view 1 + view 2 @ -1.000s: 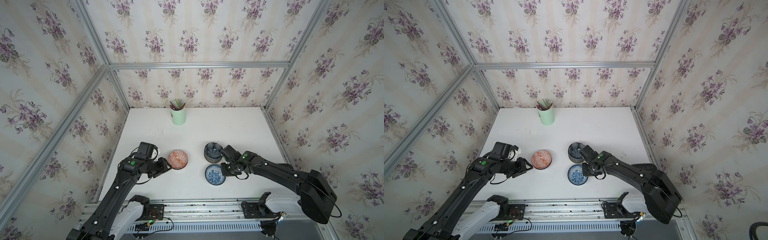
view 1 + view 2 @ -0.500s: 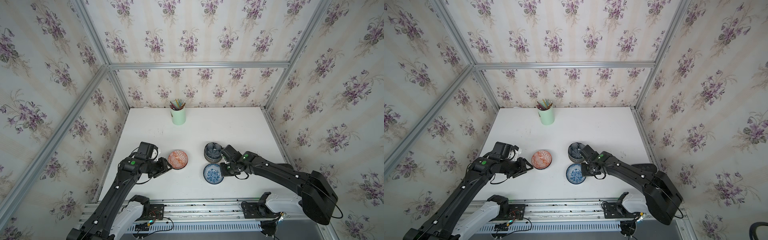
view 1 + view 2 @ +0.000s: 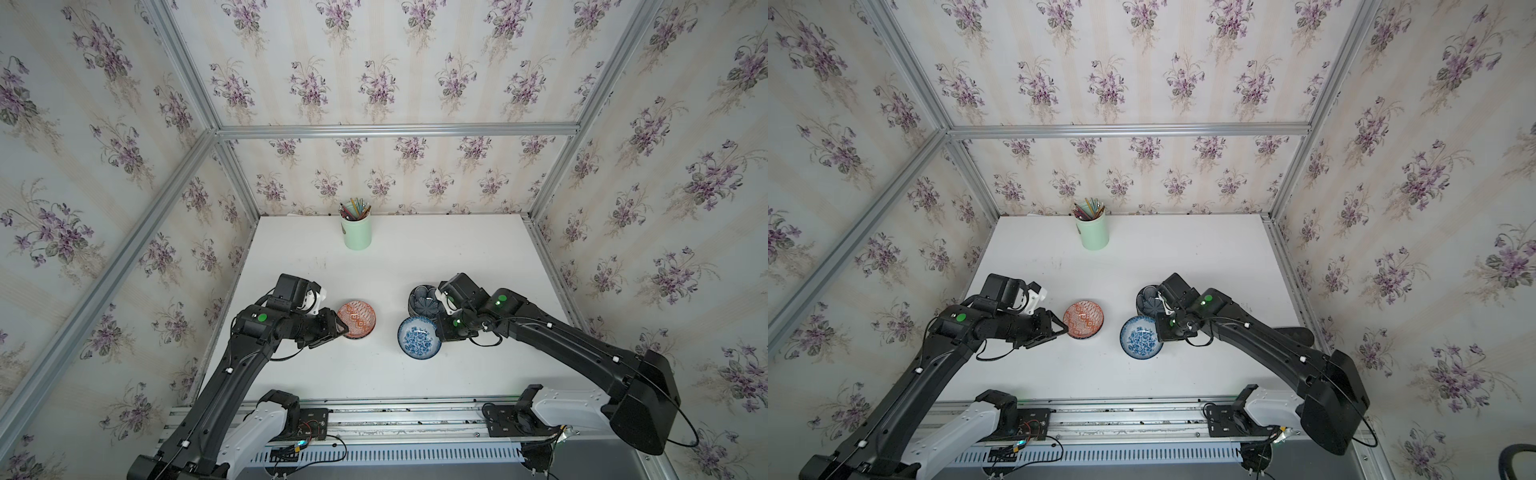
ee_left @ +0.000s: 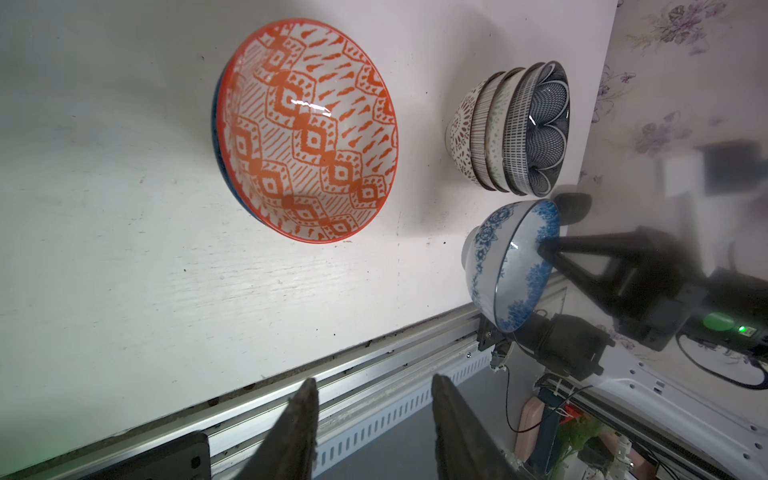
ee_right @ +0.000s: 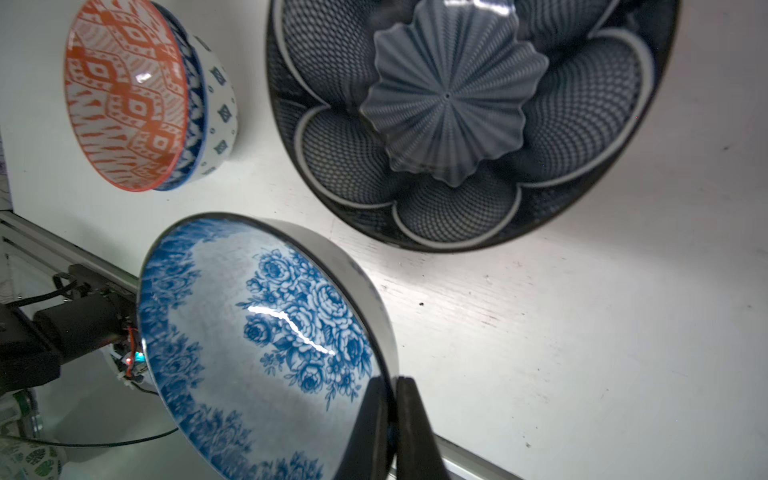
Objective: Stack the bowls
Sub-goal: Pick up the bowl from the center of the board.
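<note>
My right gripper [image 5: 390, 380] is shut on the rim of a blue-white floral bowl [image 5: 257, 345], one finger inside and one outside. In both top views that bowl [image 3: 419, 342] [image 3: 1141, 341] hangs tilted just in front of a stack of bowls topped by a dark navy petal bowl [image 3: 424, 301] [image 4: 536, 129]. An orange geometric bowl [image 3: 356, 318] [image 4: 307, 133] rests nested in a blue-patterned bowl at centre left. My left gripper [image 4: 372, 382] is open and empty, its tips [image 3: 343, 330] just left of the orange bowl's rim.
A mint-green cup of pencils [image 3: 356, 232] stands at the back of the white table [image 3: 478, 249]. An aluminium rail [image 3: 395, 409] runs along the front edge. Wallpapered walls enclose the table on three sides.
The right gripper has shut on the floral bowl's rim and has shifted the bowl a little to the left and up. The left arm has risen slightly and the orange bowl stays put.
</note>
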You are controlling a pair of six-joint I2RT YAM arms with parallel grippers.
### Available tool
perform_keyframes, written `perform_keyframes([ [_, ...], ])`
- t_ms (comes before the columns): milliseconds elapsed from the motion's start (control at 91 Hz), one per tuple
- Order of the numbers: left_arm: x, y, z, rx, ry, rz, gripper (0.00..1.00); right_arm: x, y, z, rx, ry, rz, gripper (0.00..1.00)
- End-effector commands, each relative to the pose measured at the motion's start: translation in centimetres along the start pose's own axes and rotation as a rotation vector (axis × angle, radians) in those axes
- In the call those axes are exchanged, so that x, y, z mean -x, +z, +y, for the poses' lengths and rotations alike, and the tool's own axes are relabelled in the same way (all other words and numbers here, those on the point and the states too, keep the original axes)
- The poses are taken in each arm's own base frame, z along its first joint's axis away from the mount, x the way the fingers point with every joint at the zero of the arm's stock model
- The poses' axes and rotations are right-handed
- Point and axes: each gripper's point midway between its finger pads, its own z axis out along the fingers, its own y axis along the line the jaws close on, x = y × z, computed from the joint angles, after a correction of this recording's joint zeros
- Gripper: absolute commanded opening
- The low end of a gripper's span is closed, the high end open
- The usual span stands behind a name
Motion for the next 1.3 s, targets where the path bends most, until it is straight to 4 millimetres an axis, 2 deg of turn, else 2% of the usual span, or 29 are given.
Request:
perform_keyframes([
  [0,-0.4,-0.2,-0.9,-0.002,0.049,0.027,0.46,0.8,-0.9,2.0,0.038,-0.05,0.014,0.0],
  [275,-0.8,0.7,-3.0,0.029,0.126,0.062,0.43,3.1,0.0,6.3,0.055,-0.116,0.039,0.0],
  [451,-0.9,1.3,-3.2,0.047,0.138,0.075,0.42,4.0,0.7,7.9,0.051,-0.146,0.049,0.0],
  [736,-0.5,2.6,-3.0,0.058,0.135,0.087,0.38,4.8,1.2,9.1,0.047,-0.167,0.054,0.0],
  [1088,0.3,3.6,-2.3,0.098,0.108,0.075,0.25,4.5,1.8,9.5,0.05,-0.175,0.063,0.0],
  [1286,1.0,3.9,-2.0,0.118,0.088,0.048,0.23,4.4,1.9,9.9,0.059,-0.172,0.062,0.0],
])
